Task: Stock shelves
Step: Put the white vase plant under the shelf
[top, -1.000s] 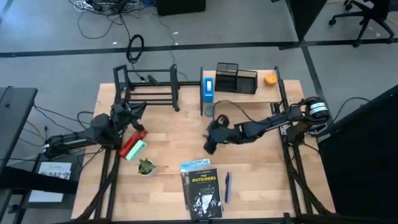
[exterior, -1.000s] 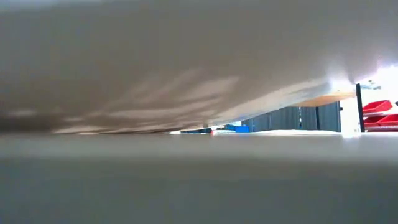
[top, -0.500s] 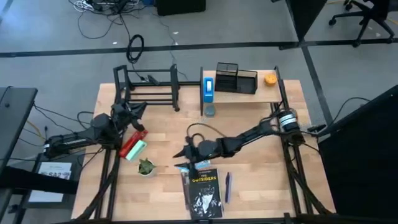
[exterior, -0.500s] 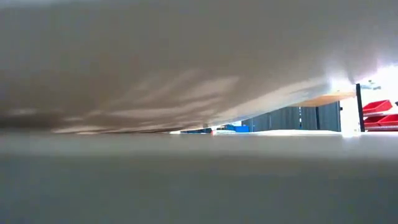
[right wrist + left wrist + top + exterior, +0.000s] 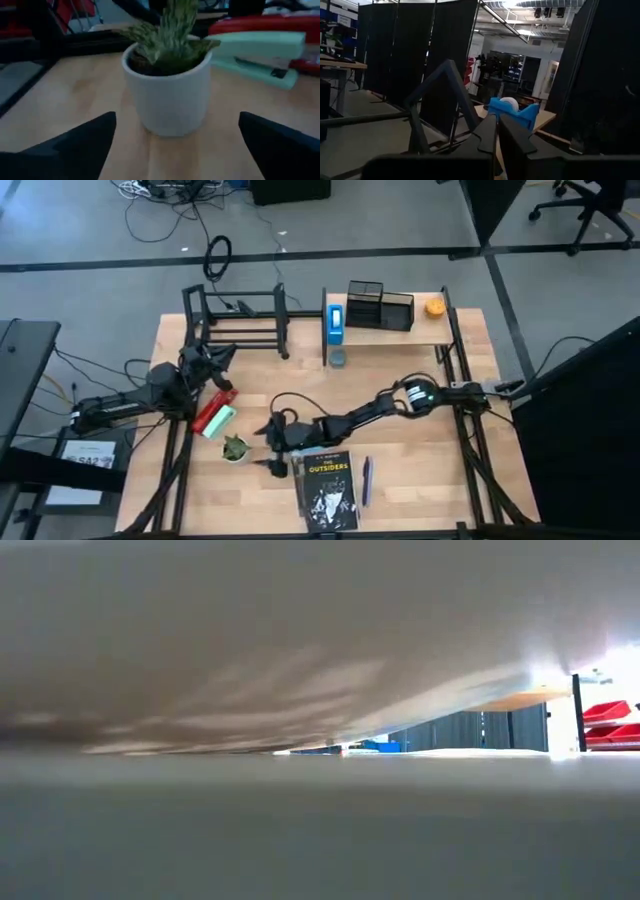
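Note:
A small potted plant (image 5: 235, 448) in a white pot (image 5: 167, 95) stands on its base on the table's near left part. My right gripper (image 5: 268, 448) is open and level, just to the right of the pot. Its two fingers (image 5: 70, 145) spread wider than the pot and stay short of it. My left gripper (image 5: 222, 358) is shut on nothing near the table's left edge, beside the black tube rack (image 5: 235, 320). The wood-board shelf (image 5: 400, 332) stands at the far right.
A red stapler (image 5: 213, 408) and a mint stapler (image 5: 221, 421) lie just beyond the plant. A book (image 5: 325, 480) and a pen (image 5: 366, 480) lie near the front edge. The wood shelf carries a black mesh organizer (image 5: 380, 305), a blue holder (image 5: 335, 322) and an orange thing (image 5: 434, 307). Something close and blurred blocks the low view.
My right gripper has reached from the table's middle toward the left and near edges, up to the potted plant, and its fingers now stand wider apart. The plant has stayed in place.

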`<state>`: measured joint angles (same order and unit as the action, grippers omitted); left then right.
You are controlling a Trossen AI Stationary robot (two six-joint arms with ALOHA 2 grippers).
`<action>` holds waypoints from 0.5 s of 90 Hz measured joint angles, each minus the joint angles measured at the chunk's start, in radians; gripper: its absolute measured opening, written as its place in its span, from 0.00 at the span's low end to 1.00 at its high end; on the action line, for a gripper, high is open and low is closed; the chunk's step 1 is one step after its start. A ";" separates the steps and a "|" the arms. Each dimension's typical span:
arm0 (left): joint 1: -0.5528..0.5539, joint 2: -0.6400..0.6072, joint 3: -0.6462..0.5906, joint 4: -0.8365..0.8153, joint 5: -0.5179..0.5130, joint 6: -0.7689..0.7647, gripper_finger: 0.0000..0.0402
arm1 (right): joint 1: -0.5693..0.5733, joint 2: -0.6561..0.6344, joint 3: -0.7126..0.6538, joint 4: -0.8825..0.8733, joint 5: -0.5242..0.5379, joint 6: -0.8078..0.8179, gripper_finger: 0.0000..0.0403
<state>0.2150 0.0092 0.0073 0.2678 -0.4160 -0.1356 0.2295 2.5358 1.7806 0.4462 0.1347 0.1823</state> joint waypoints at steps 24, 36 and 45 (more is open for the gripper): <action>0.000 0.000 0.000 -0.001 0.000 0.000 0.00 | 0.000 0.127 0.175 0.002 0.011 -0.001 0.90; 0.000 0.000 0.000 0.001 0.000 0.000 0.00 | 0.001 0.133 0.196 0.004 0.041 -0.022 0.91; 0.000 0.000 0.000 0.001 0.000 0.000 0.00 | 0.001 0.132 0.196 0.016 0.079 -0.064 0.92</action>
<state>0.2147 0.0092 0.0073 0.2685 -0.4157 -0.1354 0.2303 2.6675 1.9763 0.4627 0.2135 0.1184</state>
